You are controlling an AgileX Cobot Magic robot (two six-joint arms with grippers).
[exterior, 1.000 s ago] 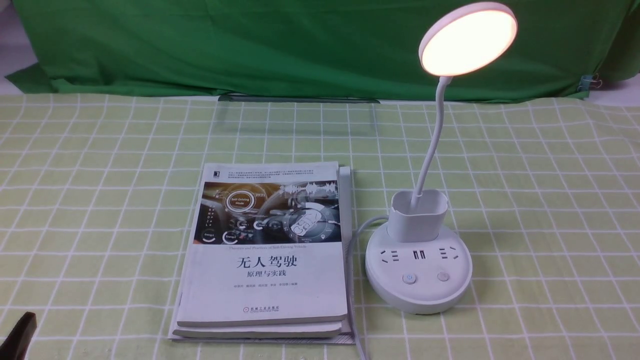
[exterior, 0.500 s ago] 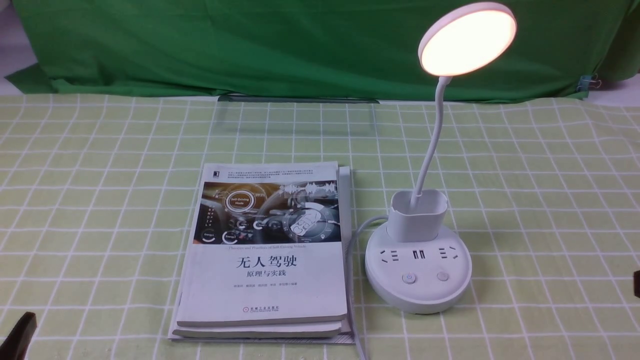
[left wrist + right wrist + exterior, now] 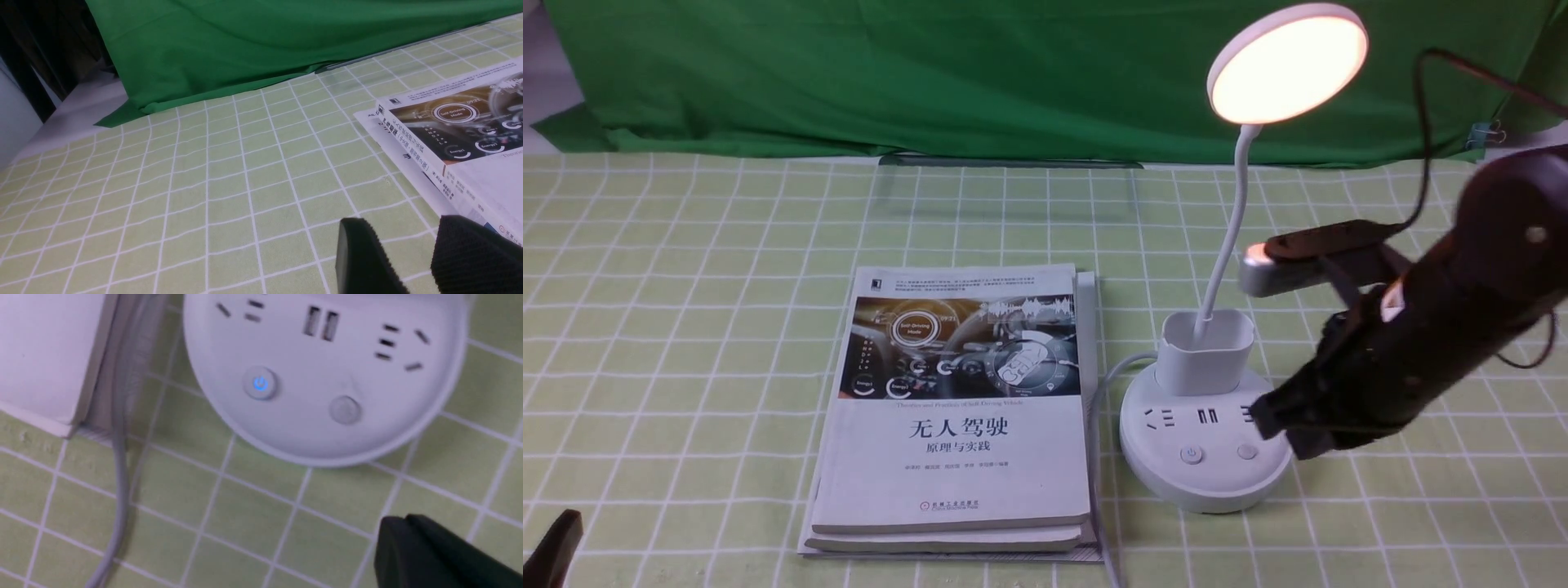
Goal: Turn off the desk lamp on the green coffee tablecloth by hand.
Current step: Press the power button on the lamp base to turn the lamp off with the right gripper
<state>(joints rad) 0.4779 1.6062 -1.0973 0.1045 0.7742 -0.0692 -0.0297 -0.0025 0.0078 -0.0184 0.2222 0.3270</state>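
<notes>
On the green coffee tablecloth (image 3: 686,327) the desk lamp (image 3: 1205,351) glows warm, right gripper (image 3: 1267,425) fingers together, empty, beside its base.

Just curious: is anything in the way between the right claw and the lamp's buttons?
Nothing visible does. The right gripper hovers just right of the desk lamp; both its buttons lie uncovered.

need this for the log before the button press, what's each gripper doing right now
left gripper: open, holding nothing.
right gripper: looks closed, holding nothing, close to the desk lamp base.
</notes>
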